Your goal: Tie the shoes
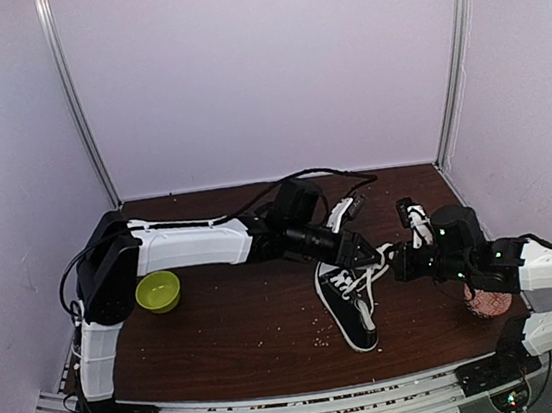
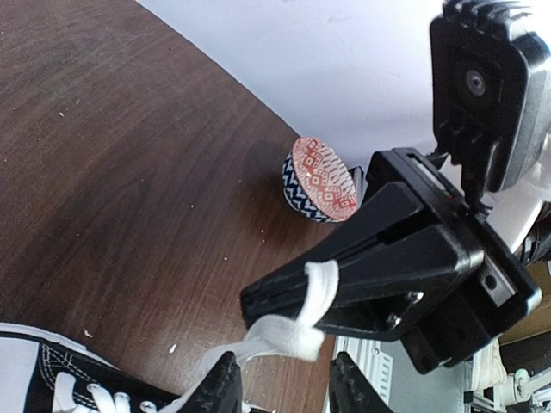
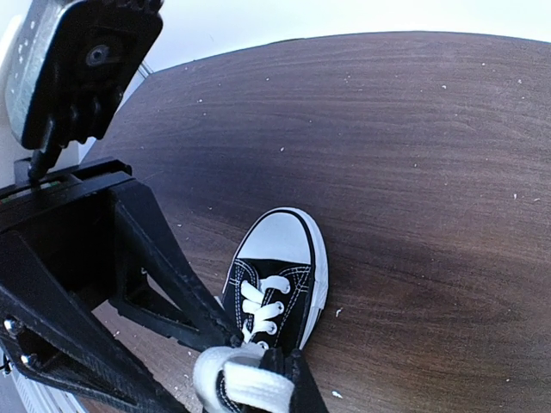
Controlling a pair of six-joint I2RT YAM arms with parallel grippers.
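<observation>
black sneaker [image 1: 347, 307] sits sole-down on the brown table [image 1: 231, 333], toe cap pointing away from the arm bases, roughly between the two bowls. canvas upper looks soft and light, so it will likely slide or tip if a lace is yanked; the rubber sole should give some grip. white lace [image 2: 312, 291] is flat and limp and probably slips out of smooth pads. best taken near a free end, pinched flat.

right gripper [image 2: 258, 305] is just above the sneaker's tongue end, closed on the lace, with the strand hanging down toward the eyelets. left gripper [image 2: 284, 389] is right beside it, fingers parted. the same strand runs past one fingertip, not clearly clamped. the grippers nearly touch above the sneaker, so a finger clash is the main risk.

green bowl [image 1: 158, 292] is well off to the sneaker's left in the top view. patterned bowl [image 2: 318, 181] is to its right under the right arm. both are apart from the laces. pale crumbs [image 3: 337, 312] lie around the sneaker. its toe end is hidden under the left arm.
</observation>
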